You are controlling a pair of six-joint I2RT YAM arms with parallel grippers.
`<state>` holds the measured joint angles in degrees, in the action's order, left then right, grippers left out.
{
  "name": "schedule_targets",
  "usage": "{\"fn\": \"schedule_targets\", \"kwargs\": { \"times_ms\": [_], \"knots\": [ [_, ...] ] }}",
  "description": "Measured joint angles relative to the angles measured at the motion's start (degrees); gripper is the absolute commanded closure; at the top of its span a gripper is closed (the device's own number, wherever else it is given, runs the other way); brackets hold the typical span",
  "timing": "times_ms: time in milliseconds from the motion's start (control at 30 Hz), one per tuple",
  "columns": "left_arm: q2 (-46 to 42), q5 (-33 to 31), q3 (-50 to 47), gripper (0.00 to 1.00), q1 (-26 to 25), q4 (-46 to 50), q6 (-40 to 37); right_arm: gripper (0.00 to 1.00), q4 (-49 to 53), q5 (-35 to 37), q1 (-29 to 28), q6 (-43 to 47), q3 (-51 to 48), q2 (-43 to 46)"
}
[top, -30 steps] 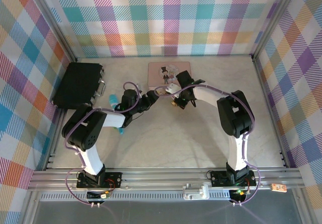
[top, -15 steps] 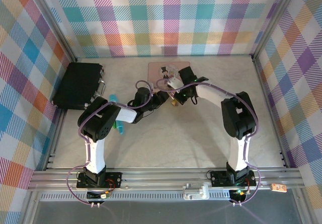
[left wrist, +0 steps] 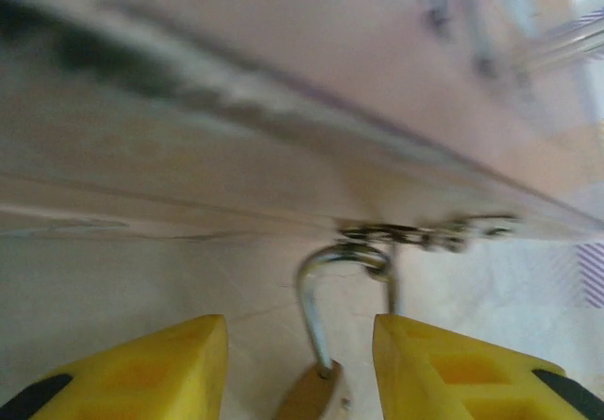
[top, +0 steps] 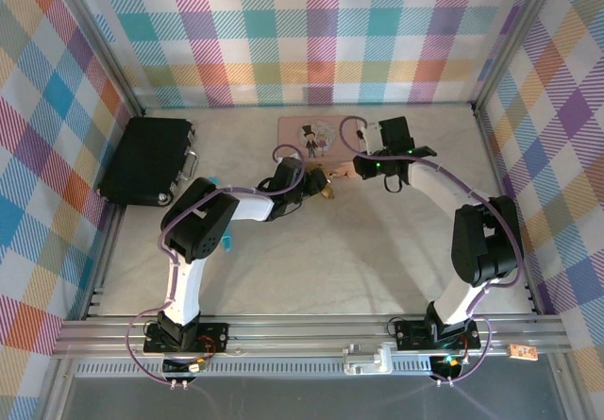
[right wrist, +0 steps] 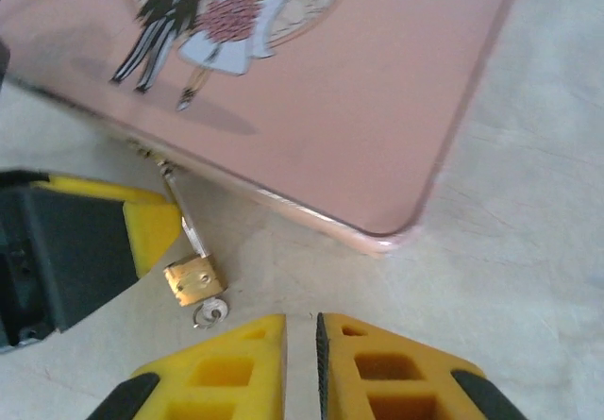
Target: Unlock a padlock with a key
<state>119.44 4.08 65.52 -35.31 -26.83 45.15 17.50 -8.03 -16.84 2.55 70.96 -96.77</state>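
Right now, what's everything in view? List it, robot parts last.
pink tin box: 1, pink with a bride-and-groom picture, far middle of the table
padlock: 1, brass with a silvery shackle, on the table by the box's front edge, shackle reaching the box's clasp
key: 1, silvery, at the padlock's base; can't tell if it is inserted
black case: 1, black, far left
teal item: 1, teal, beside the case, partly under the left arm; can't identify it
table: 1, pale marbled
walls: multicolour plaid, three sides
left arm, right arm: black and white
left end effector: yellow fingers open, either side of the padlock
right end effector: yellow fingers barely parted, empty, raised well above the table, right of the padlock
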Motion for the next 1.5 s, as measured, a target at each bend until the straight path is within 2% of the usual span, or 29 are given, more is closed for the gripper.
{"fn": "schedule_targets", "kwargs": {
  "times_ms": [167, 333, 400, 667, 800, 1000, 1333, 1400, 1500],
  "knots": [
    [0.4, -0.8, 1.0, 0.54, -0.4, 1.5, -1.2, 0.57, 0.3, -4.3, 1.6, -3.2, -0.2, 0.1],
    [-3.9, -0.7, -4.2, 0.46, 0.2, 1.5, -0.9, 0.48, 1.9, -5.4, -2.6, -4.0, 0.5, -2.2],
    [-7.2, -0.4, -7.6, 0.44, 0.7, 1.3, -0.2, 0.4, 3.1, -4.1, -5.4, -5.7, 1.0, -4.3],
    [-17.2, 0.4, -16.3, 0.41, 5.6, 0.8, 2.2, 0.33, 11.7, 7.1, -14.4, -21.1, 8.8, -11.1],
    [-19.8, 1.4, -17.3, 0.4, 7.1, -0.8, 2.6, 0.32, 13.9, 11.8, -16.6, -28.8, 11.8, -13.2],
    [-21.4, 3.6, -21.3, 0.4, 9.0, -5.8, 4.3, 0.36, 14.8, 16.5, -18.3, -36.7, 12.7, -17.7],
    [-22.1, 6.0, -24.6, 0.39, 11.1, -8.6, 6.5, 0.37, 14.8, 19.0, -19.3, -41.9, 15.1, -22.6],
    [-23.3, 6.3, -24.9, 0.37, 11.1, -8.9, 6.4, 0.37, 14.5, 19.6, -19.3, -42.5, 15.4, -22.8],
    [-25.7, 6.4, -24.9, 0.27, 11.3, -7.9, 5.2, 0.4, 14.2, 21.0, -19.3, -43.1, 15.6, -23.3]
  ]
}}
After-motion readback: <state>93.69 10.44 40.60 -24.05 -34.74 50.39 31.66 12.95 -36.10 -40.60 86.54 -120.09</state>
